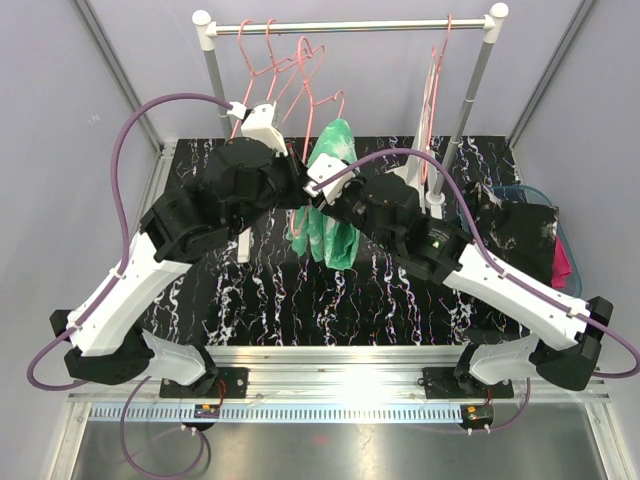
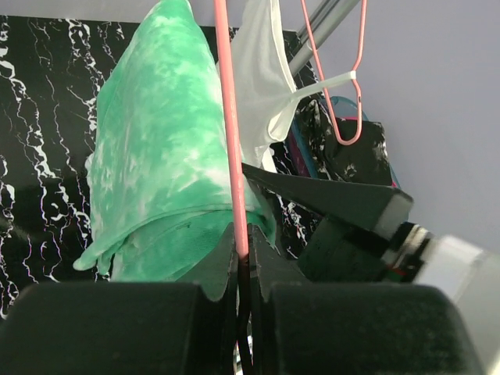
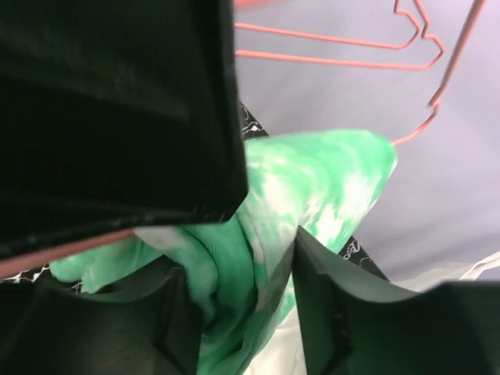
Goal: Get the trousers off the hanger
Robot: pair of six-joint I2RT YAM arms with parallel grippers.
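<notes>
While the left gripper [image 2: 242, 262] is clamped on the hanger [image 2: 229, 117], green trousers [image 2: 156, 156] hang over the table's [image 1: 260, 290] middle. The right gripper [image 3: 242, 312] holds its jaws apart around them. Grasping step; next, pinch firmly and pull down.

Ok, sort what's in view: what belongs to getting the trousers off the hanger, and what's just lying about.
Job: green-and-white trousers; the pink hanger carrying them; left gripper, shut on its wire; right gripper, jaws either side of the cloth.
Lying about: spare hangers on the rail; white cloth; black marbled pair and magenta pair, off to the right.
</notes>
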